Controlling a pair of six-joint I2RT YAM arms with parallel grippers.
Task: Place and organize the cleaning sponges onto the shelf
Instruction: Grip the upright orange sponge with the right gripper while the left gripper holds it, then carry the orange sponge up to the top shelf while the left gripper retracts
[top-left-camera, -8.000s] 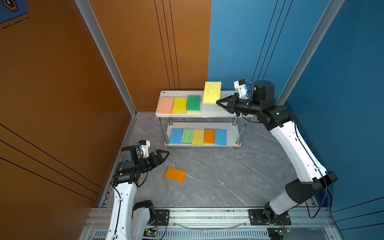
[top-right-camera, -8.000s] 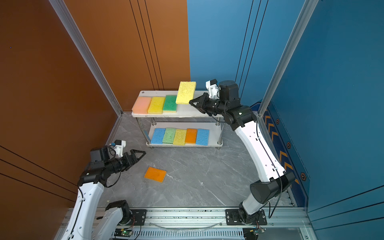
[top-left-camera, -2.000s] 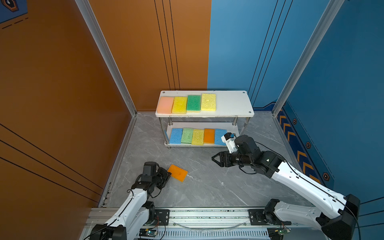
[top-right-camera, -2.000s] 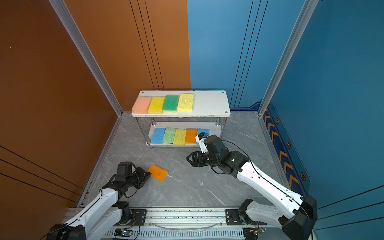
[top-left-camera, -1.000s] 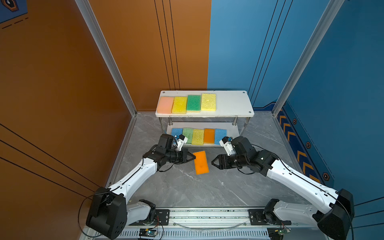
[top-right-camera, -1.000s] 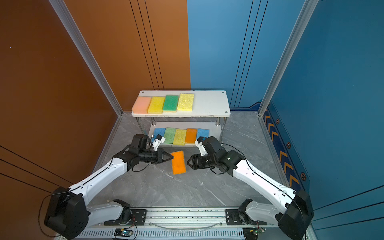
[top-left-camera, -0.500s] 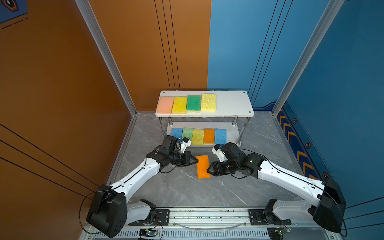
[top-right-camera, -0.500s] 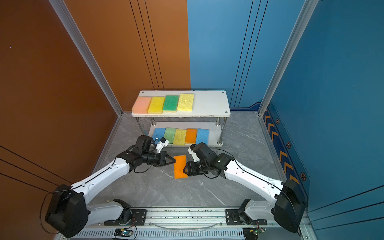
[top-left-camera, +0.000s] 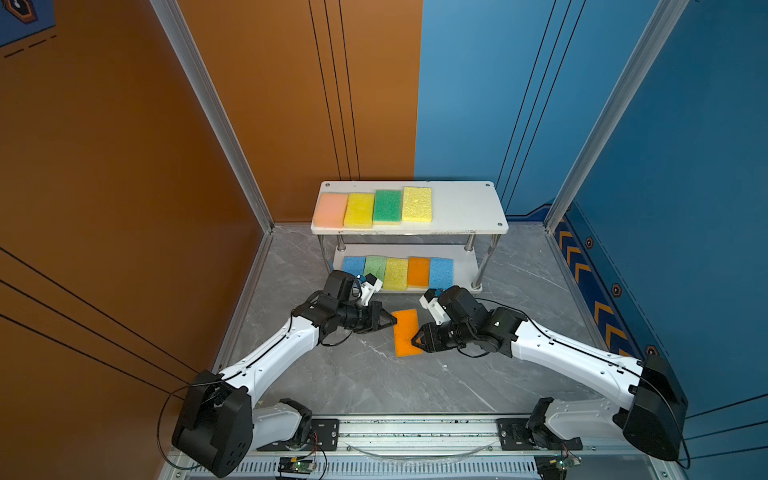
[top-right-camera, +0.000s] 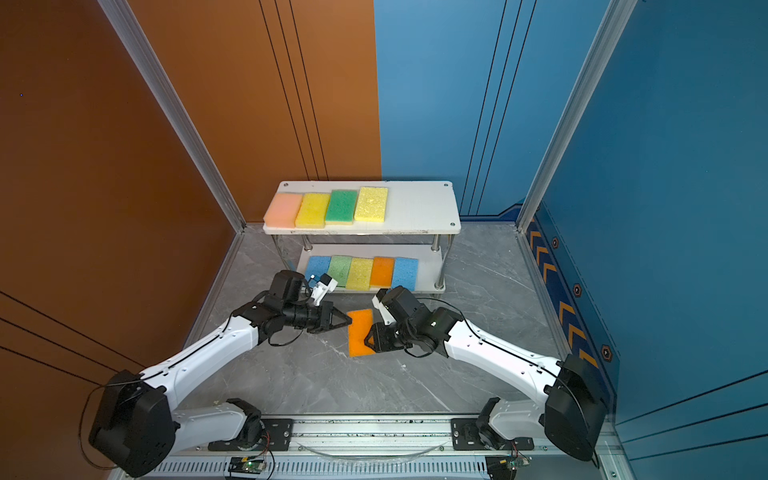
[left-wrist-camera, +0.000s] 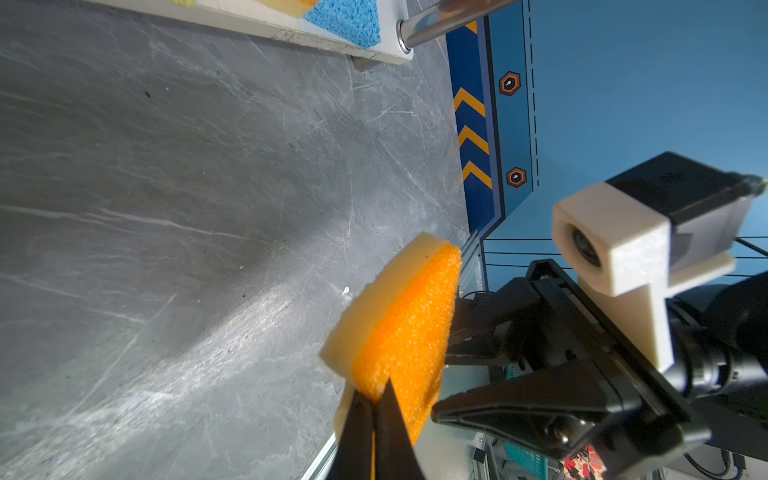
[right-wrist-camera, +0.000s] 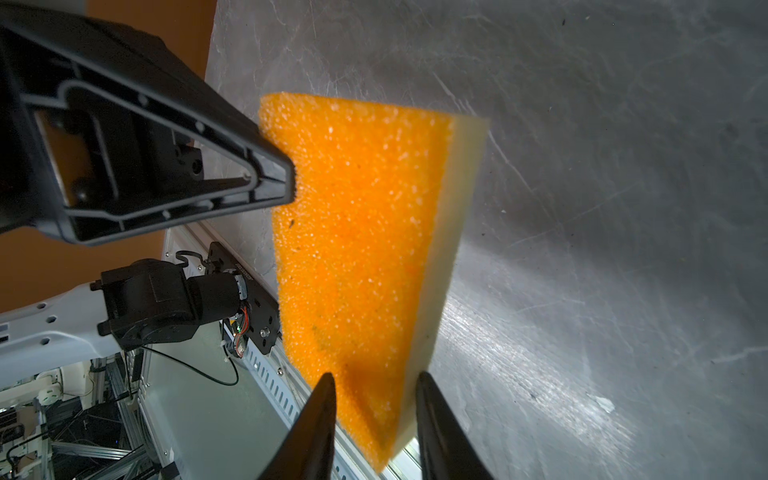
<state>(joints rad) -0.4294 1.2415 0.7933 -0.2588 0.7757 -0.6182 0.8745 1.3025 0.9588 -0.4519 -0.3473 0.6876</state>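
Sponge in transfer: the orange sponge (top-left-camera: 406, 332) (top-right-camera: 360, 332) sits between the two arms, just on the near side of the shelf and about mid-bench. Its orange face is up and its pale underlayer (left-wrist-camera: 374, 299) is turned toward the bench. Both wrist views show it held clear of the surface.

Left claw (top-left-camera: 392, 321) (left-wrist-camera: 376, 399): closed tight on the sponge, pinching its left edge close to the far corner.

Right claw (top-left-camera: 416, 341) (right-wrist-camera: 374, 376): jaws narrow, with one finger on either side of the sponge's right edge toward the near end. Whether the fingers press the sponge cannot be told.

Shelf (top-left-camera: 465, 208) (top-right-camera: 419, 208): stands at the far side of the bench.
- Upper board, left to right, set side by side: peach-pink sponge (top-left-camera: 330, 209), yellow sponge (top-left-camera: 359, 209), dark green sponge (top-left-camera: 387, 205), pale yellow sponge (top-left-camera: 417, 203).
- Lower board, left to right, set side by side: blue sponge (top-left-camera: 353, 266), light green sponge (top-left-camera: 375, 266), lower yellow sponge (top-left-camera: 396, 273), second orange sponge (top-left-camera: 418, 271), second blue sponge (top-left-camera: 441, 272).

Bench (top-left-camera: 374, 382): grey, marbled. The orange wall (top-left-camera: 124, 166) closes its left side and the blue wall (top-left-camera: 685, 166) its right side.
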